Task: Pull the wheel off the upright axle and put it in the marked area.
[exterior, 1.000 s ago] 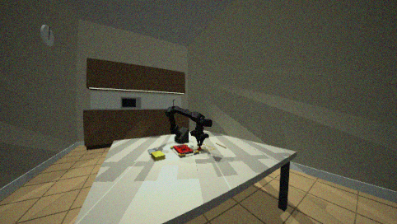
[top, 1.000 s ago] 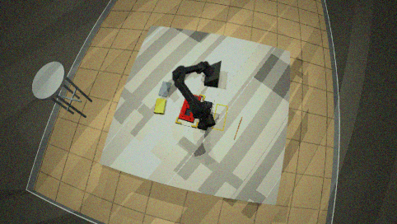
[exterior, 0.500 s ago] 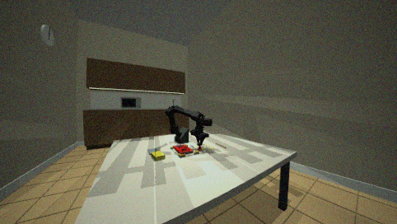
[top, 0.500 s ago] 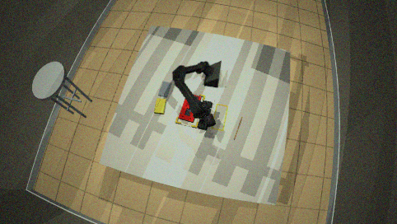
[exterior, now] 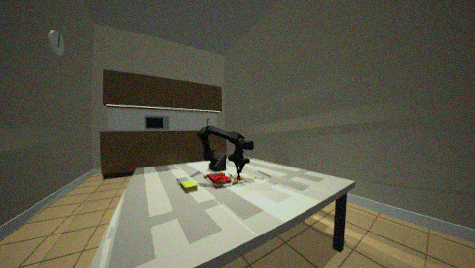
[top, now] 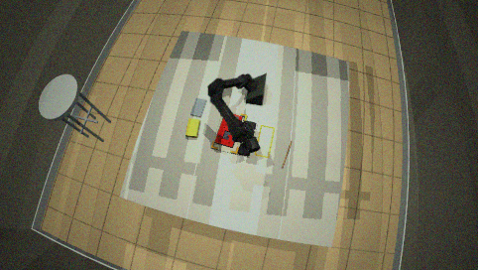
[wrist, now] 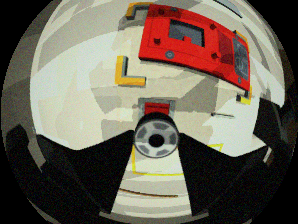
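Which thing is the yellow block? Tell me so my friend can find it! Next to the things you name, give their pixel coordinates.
Find the big table (top: 248,218) (exterior: 222,246) with the robot arm on it. Beside the red plate (top: 224,141) (exterior: 215,176) (wrist: 187,62) lie two small blocks. Yours (top: 192,128) (exterior: 189,185) is bright yellow; its neighbour (top: 198,107) is grey-blue.

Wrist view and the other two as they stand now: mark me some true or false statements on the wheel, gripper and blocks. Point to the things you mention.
1. The gripper (top: 249,149) (exterior: 238,176) (wrist: 156,136) is shut on the wheel (wrist: 156,139). True.
2. The wheel already lies inside the yellow outline (top: 273,141) (wrist: 160,173). False: it is between the fingers.
3. The yellow block (top: 192,128) (exterior: 188,186) is inside the yellow outline. False: it lies on the far side of the red plate (top: 224,140) (exterior: 218,178) (wrist: 190,50) from it.
4. The red plate has a rectangular opening. True.
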Available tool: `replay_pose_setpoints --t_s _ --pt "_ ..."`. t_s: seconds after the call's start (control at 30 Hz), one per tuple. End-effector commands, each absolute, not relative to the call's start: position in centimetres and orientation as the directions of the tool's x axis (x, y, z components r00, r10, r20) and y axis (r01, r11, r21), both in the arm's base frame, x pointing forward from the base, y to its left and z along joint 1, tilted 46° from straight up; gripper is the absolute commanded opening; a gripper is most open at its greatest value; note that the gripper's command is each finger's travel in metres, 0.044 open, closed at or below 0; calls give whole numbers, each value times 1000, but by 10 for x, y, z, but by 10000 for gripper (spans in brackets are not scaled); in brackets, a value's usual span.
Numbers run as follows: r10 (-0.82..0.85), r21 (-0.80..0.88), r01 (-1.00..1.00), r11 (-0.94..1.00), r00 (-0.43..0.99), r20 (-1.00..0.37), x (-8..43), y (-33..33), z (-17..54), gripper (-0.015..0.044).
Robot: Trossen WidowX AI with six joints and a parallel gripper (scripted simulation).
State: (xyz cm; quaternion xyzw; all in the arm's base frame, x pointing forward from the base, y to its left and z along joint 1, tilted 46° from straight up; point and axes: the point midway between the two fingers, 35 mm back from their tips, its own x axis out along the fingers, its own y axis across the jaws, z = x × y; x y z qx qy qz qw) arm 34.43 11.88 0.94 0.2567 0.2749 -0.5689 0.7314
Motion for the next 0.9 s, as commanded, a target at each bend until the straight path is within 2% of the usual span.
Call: replay_pose_setpoints --t_s 0.0,0.87 --pt "-686 70 974 217 203 -699 345 122 12 0" --pt "-686 68 974 217 202 -699 339 138 29 0"
